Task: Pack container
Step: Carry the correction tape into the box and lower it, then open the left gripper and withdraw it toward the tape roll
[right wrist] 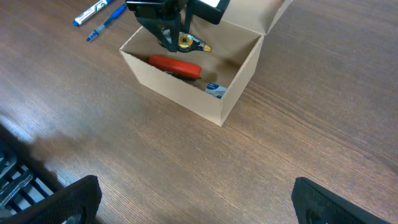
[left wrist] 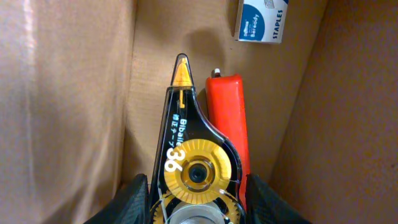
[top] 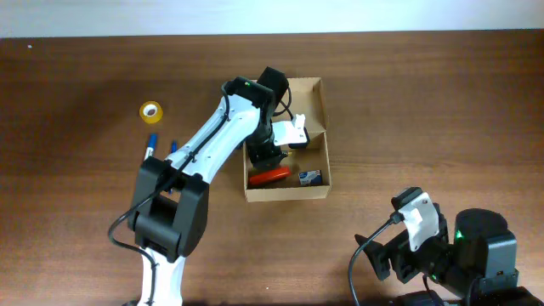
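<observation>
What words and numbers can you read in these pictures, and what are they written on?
"36": on the correction tape dispenser, in white digits by its yellow wheel.
"Bibaile": on the same dispenser; the tiny signs beside it are too small to read.
"STAPLES": on the blue and white staples box; its other word is too blurred to read.
The blue marker has print on it, but it is too small to read.

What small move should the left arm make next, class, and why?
Probably lower slightly and open the left end effector: its correction tape hangs inside the container, beside the red item, over bare floor.
</observation>
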`<state>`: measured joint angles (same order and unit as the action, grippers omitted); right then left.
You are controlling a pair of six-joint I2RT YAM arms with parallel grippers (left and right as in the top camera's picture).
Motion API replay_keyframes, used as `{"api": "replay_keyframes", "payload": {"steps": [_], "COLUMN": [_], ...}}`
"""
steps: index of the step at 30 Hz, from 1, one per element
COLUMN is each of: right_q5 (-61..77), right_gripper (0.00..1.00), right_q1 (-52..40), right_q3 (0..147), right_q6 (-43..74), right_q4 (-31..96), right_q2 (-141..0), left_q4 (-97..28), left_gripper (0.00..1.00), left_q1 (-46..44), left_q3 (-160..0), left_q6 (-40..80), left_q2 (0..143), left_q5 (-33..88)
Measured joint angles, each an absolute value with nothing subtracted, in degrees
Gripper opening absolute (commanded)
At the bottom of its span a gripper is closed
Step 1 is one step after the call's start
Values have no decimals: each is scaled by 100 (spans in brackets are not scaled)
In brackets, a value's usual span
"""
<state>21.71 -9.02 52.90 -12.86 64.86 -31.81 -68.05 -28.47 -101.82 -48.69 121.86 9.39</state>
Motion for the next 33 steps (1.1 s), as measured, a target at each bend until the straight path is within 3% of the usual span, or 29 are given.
{"api": "replay_keyframes", "payload": {"steps": [12, 25, 33], "right_q5": [2171, 2171, 2171], "right_gripper": [99, 99, 99], "right_q1": [-902, -902, -902], "right_q3": [5290, 5290, 5290], "right_q6": [-1286, -1288, -1284], "right_q4": [6486, 6486, 6488], "right_q2": [-3181, -3181, -3181], "left_q4": [-6807, -6820, -7437], "left_gripper": [54, 52, 38], "left_q1": [-2847, -2847, -2847], "left_q3": [-10182, -10184, -10949], "left_q6": [-4866, -4709, -4471], "left_q2": [12186, 12186, 12162], "left_q5": [917, 917, 917]}}
